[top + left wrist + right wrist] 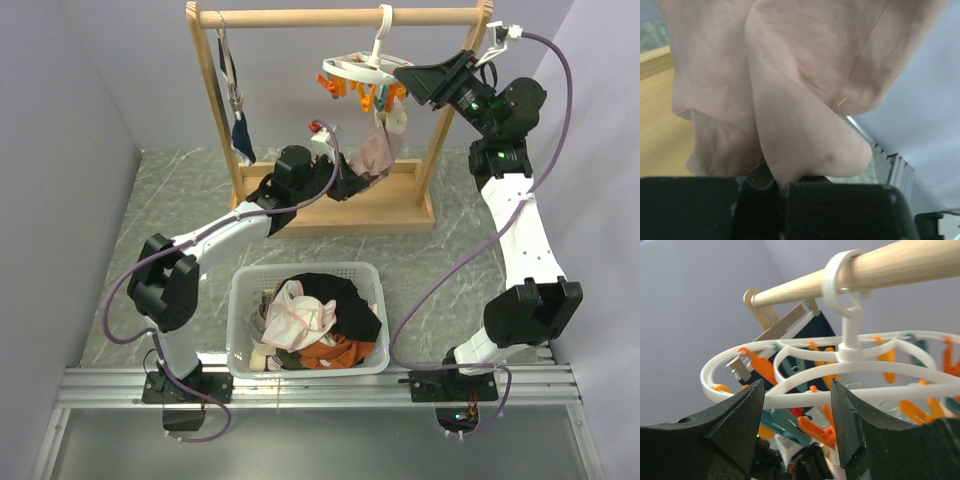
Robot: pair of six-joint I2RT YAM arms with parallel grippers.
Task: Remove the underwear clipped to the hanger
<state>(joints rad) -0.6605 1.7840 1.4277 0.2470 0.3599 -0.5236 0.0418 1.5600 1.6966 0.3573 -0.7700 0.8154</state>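
Note:
The white ring hanger [362, 72] hangs by its hook from the wooden rod, with orange and teal pegs beneath it. A pale pink-beige underwear [379, 148] hangs clipped from it. My left gripper [364, 182] is shut on its lower edge; in the left wrist view the fabric [790, 90] fills the frame and runs down into the closed left gripper [780, 192]. My right gripper [402, 78] is open at the ring's right side; in the right wrist view the hanger's rim [805, 397] crosses between the spread fingers of that gripper [797, 397]. Black underwear [330, 292] and whitish pink-edged underwear [300, 315] lie in the basket.
A white basket [238, 300] with orange and other clothes stands at the near middle. The wooden rack's base [400, 205] and uprights stand behind it. A navy garment [243, 138] hangs on a flat wooden clip hanger at the rod's left end. The rod [890, 262] shows in the right wrist view.

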